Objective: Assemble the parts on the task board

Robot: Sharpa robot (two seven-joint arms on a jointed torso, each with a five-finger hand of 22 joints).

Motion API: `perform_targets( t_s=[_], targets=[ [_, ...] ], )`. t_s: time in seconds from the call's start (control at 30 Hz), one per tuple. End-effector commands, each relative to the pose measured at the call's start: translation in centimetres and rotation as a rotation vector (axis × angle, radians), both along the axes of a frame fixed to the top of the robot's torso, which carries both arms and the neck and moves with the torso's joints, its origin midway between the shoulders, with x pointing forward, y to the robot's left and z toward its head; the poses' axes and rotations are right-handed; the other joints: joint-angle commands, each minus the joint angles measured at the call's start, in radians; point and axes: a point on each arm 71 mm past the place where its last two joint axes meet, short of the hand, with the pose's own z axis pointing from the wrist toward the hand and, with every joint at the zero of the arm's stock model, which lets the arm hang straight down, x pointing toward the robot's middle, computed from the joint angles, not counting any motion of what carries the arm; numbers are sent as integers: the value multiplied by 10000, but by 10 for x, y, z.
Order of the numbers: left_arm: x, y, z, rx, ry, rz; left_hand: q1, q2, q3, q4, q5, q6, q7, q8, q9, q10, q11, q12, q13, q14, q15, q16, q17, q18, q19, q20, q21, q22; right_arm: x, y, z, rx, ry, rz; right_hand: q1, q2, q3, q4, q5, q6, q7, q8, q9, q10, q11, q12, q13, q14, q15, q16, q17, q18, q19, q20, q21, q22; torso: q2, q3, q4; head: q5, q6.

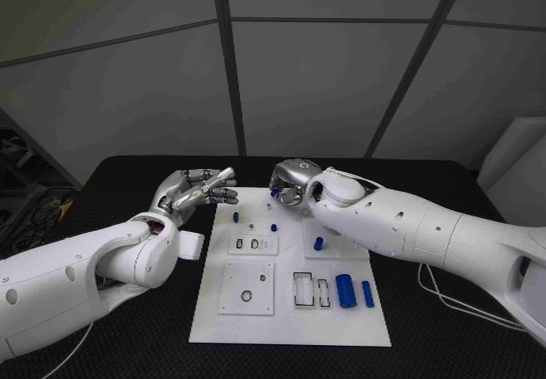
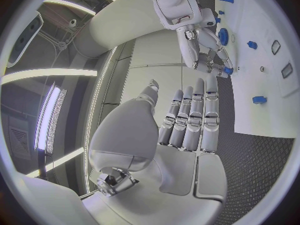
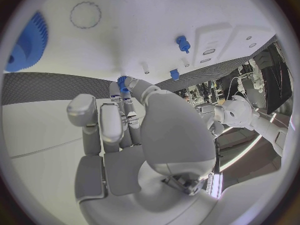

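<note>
White board in the middle of the black table carries blue parts at several stages. Going left to right: the left hand hovers over the board's far left corner, fingers stretched out side by side, holding nothing. Beside it a small blue peg stands upright in the board. The right hand is curled over the far edge, its fingertips pinching a small blue part just above the surface. Another blue piece lies on the raised block, and two blue cylinders lie loose near the right edge beside open slots. Judging by this, most assembly remains to be done
</note>
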Motion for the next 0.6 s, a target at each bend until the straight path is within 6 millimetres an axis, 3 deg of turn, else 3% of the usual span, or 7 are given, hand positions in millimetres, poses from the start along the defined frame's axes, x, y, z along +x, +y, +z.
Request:
perform_targets(
  t_s=[0.03,0.33,0.47,0.6],
  targets=[
    [0,-2,2,-12,-93,-157,-1,107,-48,-26,-13,21,28,-34,-9,12,77,-48,-9,-43,25,-51,9,-140,-27,38,31,-3,1,1,-2,-340,278,35,-106,-29,34,43,-51,22,60,-51,9,-51,49,-70,-17,418,-26,50,11,-201,-26,8,41,16,0,4,-12,11,-18],
    [0,-2,2,-17,-87,-177,-1,107,-48,-26,-13,21,28,-34,-9,12,77,-48,-9,-43,25,-51,9,-140,-27,38,31,-3,3,2,-2,-276,165,-121,-226,-94,43,106,-174,-205,133,-169,-35,-288,123,-113,-51,396,33,78,6,-179,-130,47,1,-92,-4,-2,-2,25,-11],
    [0,-2,2,-21,-76,-194,2,111,-51,-31,-14,23,30,-42,-11,13,79,-58,-11,-47,27,-63,16,-140,-34,40,28,-5,4,2,-2,-256,122,-214,-379,-224,-5,205,-718,-599,232,-197,-121,-646,226,-110,-69,342,125,16,-121,-143,-274,130,-90,-275,-1,-5,-6,25,-2],
    [0,-2,2,-21,-64,-205,3,113,-51,-32,-13,23,31,-44,-12,13,80,-60,-11,-47,27,-65,18,-140,-35,41,28,-5,5,3,-2,-268,132,-229,-429,-301,-53,251,-898,-811,250,-189,-163,-914,284,-110,-73,318,170,-3,-179,-112,-380,183,-171,-424,-1,-5,-18,36,-7]
  ],
)
